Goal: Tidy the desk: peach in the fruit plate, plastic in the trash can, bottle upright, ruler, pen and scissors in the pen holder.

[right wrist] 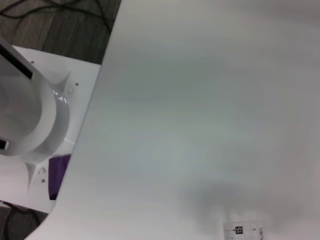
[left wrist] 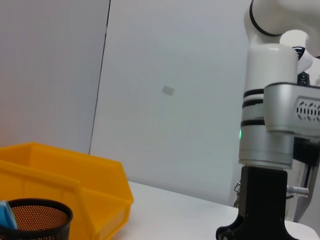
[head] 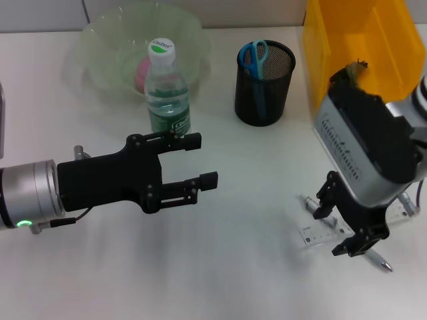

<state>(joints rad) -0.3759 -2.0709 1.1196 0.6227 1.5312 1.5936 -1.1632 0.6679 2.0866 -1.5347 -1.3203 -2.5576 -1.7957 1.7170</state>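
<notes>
My right gripper (head: 343,222) hangs open just above the table at the right, its fingers either side of a clear ruler (head: 319,235) and a silver pen (head: 380,261) that lie flat under it. The ruler's end (right wrist: 244,231) also shows in the right wrist view. A capped green-labelled bottle (head: 167,90) stands upright in front of the pale green fruit plate (head: 100,40), which holds a pink peach (head: 141,73). Blue scissors (head: 254,57) stand in the black mesh pen holder (head: 265,93). My left gripper (head: 205,160) hovers open and empty just in front of the bottle.
The yellow trash can (head: 340,33) stands at the back right, beside the pen holder; a small dark crumpled piece (head: 354,69) shows at its front rim, behind my right wrist. The same yellow trash can (left wrist: 65,175) appears in the left wrist view.
</notes>
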